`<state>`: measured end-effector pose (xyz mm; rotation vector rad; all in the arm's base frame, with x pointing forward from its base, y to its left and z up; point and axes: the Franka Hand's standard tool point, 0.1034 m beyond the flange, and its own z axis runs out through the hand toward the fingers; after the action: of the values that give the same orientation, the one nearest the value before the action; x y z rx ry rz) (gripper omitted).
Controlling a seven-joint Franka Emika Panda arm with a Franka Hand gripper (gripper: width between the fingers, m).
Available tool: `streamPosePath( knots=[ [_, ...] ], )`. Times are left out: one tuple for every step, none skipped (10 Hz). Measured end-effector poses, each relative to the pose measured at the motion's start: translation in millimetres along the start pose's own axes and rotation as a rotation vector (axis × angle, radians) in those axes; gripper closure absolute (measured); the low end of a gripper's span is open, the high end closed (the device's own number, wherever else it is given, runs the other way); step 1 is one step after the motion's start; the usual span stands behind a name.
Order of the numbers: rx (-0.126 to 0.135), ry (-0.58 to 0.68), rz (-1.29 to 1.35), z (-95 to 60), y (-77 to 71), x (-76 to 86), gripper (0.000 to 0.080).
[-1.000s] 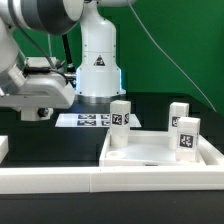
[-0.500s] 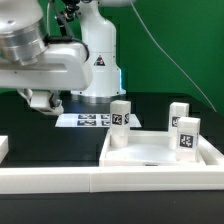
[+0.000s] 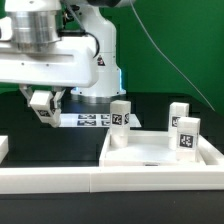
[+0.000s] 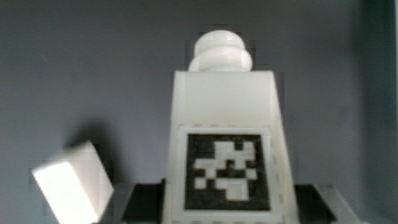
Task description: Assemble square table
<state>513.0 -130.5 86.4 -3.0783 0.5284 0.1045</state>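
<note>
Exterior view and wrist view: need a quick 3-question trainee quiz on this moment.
1. How many legs stand upright on the square tabletop in the exterior view?
2. True or false: the gripper hangs directly over the tabletop's recessed middle.
3. What fills the centre of the wrist view? A) a screwdriver B) a tagged leg with a round peg at its end C) a cup

Key: 1) three; 2) false, it is off to the exterior view's left of the tabletop, above the dark table; 3) B.
</note>
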Motion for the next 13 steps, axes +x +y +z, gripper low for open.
streamPosePath(
  knots=[
    [-0.006, 0.080, -0.014, -5.3, -7.5, 7.7, 0.0509],
    [-0.006, 0.101, -0.010, -7.7, -13.9, 10.9, 0.0509],
    [-0.016, 0.182, -0.024, -13.5, -18.9, 22.6, 0.0509],
    [-0.034, 0.278, -0.026, -13.0, -14.6, 25.9, 0.0509],
    [-0.051, 0.331, -0.028, -10.5, -11.5, 23.5, 0.0509],
    [-0.060, 0.365, -0.031, -11.2, -10.5, 24.4, 0.0509],
    [-0.073, 0.420, -0.037, -13.4, -10.4, 26.8, 0.0509],
    [-0.056, 0.406, -0.027, -12.2, -23.2, 24.9, 0.0509],
    [-0.047, 0.415, -0.049, -17.0, -37.5, 30.5, 0.0509],
    [-0.036, 0.425, -0.064, -20.3, -53.0, 35.2, 0.0509],
    [-0.014, 0.413, -0.038, -21.2, -73.4, 33.8, 0.0509],
    [-0.025, 0.412, -0.062, -20.5, -71.2, 33.0, 0.0509],
    [-0.028, 0.411, -0.055, -19.9, -66.8, 33.5, 0.0509]
  ],
)
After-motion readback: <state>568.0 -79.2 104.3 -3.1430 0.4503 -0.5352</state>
